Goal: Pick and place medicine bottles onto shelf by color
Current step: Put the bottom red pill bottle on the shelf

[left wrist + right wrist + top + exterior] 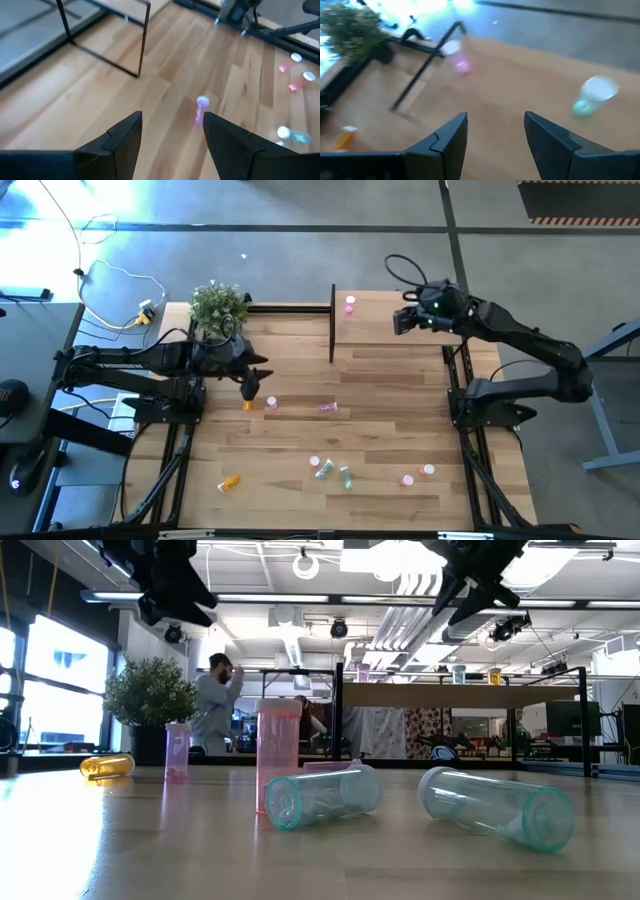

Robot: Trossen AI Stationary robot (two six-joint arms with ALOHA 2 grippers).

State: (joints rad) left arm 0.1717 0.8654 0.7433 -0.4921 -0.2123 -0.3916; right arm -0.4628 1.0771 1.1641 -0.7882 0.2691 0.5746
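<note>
My left gripper [172, 117] hangs open above the table just right of the potted plant [218, 308], with nothing between its fingers. A pink bottle [201, 107] lies on the planks ahead of it, and an orange bottle [247, 404] and another pink one [271, 404] stand below it. My right gripper [495, 116] is open and empty above the light-wood shelf [380, 330]. On the shelf stand a pink bottle [457, 57] near its dark upright panel [332, 325] and a pale green bottle [592, 97]. More bottles [335, 472] lie scattered near the table's front.
Two pale green bottles [320, 798] lie on their sides near the front edge, an orange one [230, 481] lies at the front left, and pink ones [418, 475] stand at the front right. Cables lie beyond the table's far left corner. A person stands in the room behind.
</note>
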